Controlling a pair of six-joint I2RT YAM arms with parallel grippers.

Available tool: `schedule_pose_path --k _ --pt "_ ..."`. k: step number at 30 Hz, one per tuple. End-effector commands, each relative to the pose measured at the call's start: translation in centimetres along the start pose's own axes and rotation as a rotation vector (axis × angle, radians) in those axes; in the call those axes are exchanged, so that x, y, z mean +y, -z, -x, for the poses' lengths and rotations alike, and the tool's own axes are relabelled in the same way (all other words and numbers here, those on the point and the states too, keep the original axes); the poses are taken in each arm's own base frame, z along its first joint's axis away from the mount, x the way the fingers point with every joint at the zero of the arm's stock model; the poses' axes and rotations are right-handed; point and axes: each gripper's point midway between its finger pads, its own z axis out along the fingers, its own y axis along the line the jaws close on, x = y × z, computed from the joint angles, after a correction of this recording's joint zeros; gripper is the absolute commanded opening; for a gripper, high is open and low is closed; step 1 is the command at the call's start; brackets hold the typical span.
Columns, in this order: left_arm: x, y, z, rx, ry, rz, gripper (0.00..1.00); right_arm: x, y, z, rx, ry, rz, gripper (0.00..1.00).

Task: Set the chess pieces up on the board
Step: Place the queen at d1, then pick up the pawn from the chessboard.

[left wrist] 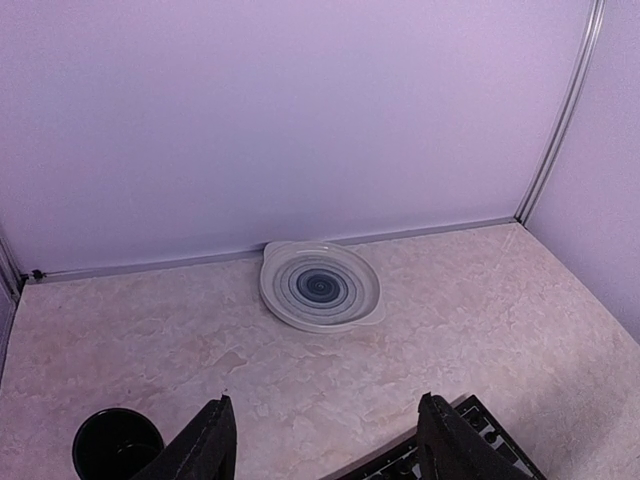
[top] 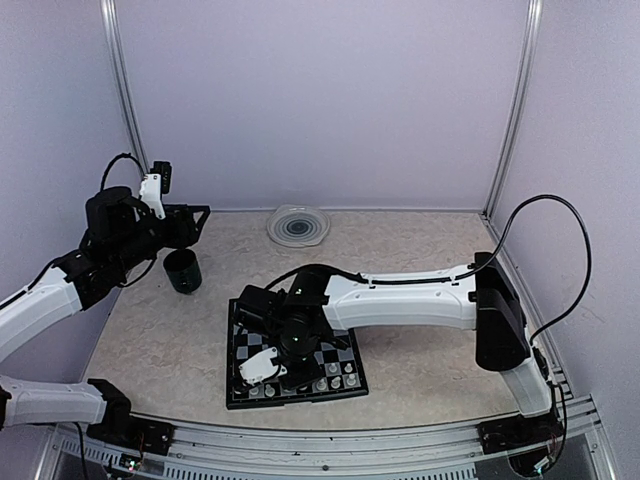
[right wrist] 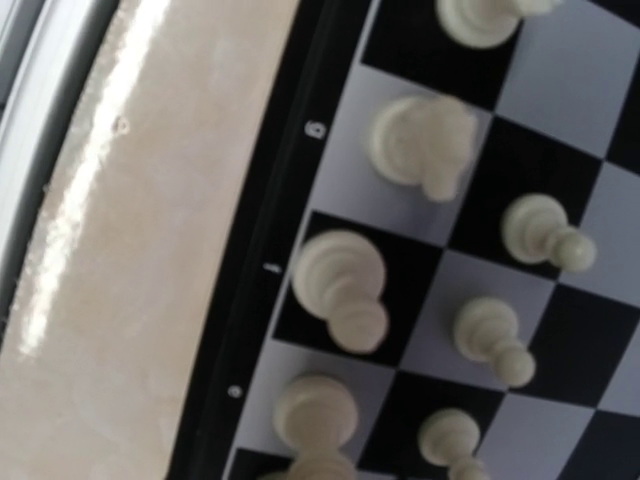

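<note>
The board (top: 238,322) lies near the table's front, partly under my right arm. My right gripper (top: 272,362) hangs low over its front left part; its fingers do not show clearly from above and are out of the right wrist view. That close view shows several cream chess pieces (right wrist: 340,285) standing upright on squares beside the board's black border (right wrist: 250,290). More cream pieces (top: 336,381) line the front edge. My left gripper (left wrist: 325,455) is raised at the far left, open and empty, and a corner of the board (left wrist: 492,425) shows behind its right finger.
A black cup (top: 183,270) stands left of the board, below my left gripper, and shows again as the cup (left wrist: 117,445) in the left wrist view. A round ridged plate (top: 297,225) sits by the back wall; the plate (left wrist: 320,287) is empty.
</note>
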Motion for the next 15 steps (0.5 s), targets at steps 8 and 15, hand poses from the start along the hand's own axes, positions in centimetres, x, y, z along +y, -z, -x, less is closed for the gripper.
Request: schedule_pose_path --k 8,15 --pt "-1.3 -1.2 -1.9 0.110 -0.077 0.006 0.61 -4.5 12.0 -1.6 -0.229 -0.057 -0.153 0.42" --pt "-7.5 -2.2 -8.2 0.365 -0.193 -0.213 0.59 -7.4 13.7 -7.7 -0.412 -0.273 -0.173 0.38"
